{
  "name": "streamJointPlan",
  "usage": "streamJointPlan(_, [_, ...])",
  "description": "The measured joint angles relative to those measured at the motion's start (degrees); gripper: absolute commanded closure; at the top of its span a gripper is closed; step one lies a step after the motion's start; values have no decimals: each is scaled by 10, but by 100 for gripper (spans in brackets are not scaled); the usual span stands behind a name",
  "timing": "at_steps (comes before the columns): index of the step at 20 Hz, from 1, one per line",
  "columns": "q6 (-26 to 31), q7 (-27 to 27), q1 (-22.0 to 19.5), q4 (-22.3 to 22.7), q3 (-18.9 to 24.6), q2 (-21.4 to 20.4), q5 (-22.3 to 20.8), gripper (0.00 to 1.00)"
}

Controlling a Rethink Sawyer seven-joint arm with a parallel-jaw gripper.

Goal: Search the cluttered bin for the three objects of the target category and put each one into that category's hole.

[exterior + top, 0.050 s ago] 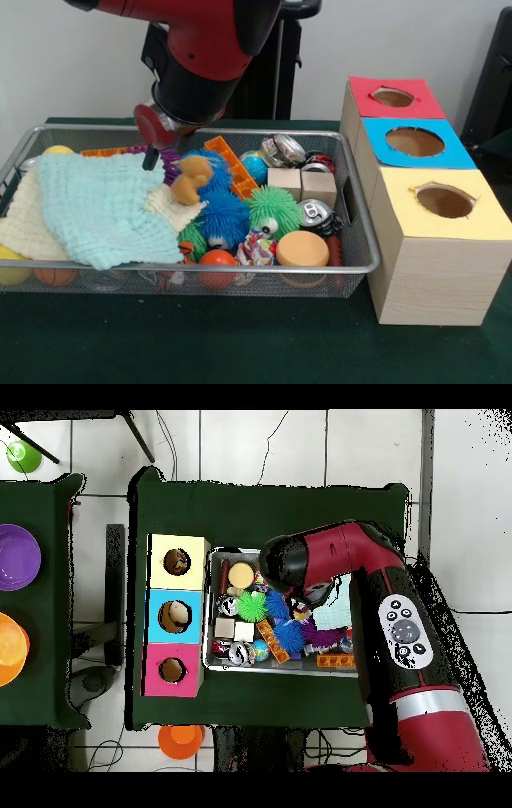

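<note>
Wire bin (352, 172) is holding cloths (100, 204), spiky balls (274, 210), cans (282, 149) and wooden blocks (318, 187). Gripper (150, 158) is hanging at ten o'clock over the cloths; its opening I cannot tell.

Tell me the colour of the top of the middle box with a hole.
Blue top on the middle box, clearest in the front view.

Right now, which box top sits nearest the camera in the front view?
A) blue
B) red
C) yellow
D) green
C: the yellow-topped box stands closest to the camera, with the blue-topped box behind it and the red-topped box farthest back.
</note>
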Motion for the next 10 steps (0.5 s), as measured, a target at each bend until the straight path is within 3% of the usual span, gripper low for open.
streamJointPlan(10, [-15,-7,-20,3,16,-1,19,0])
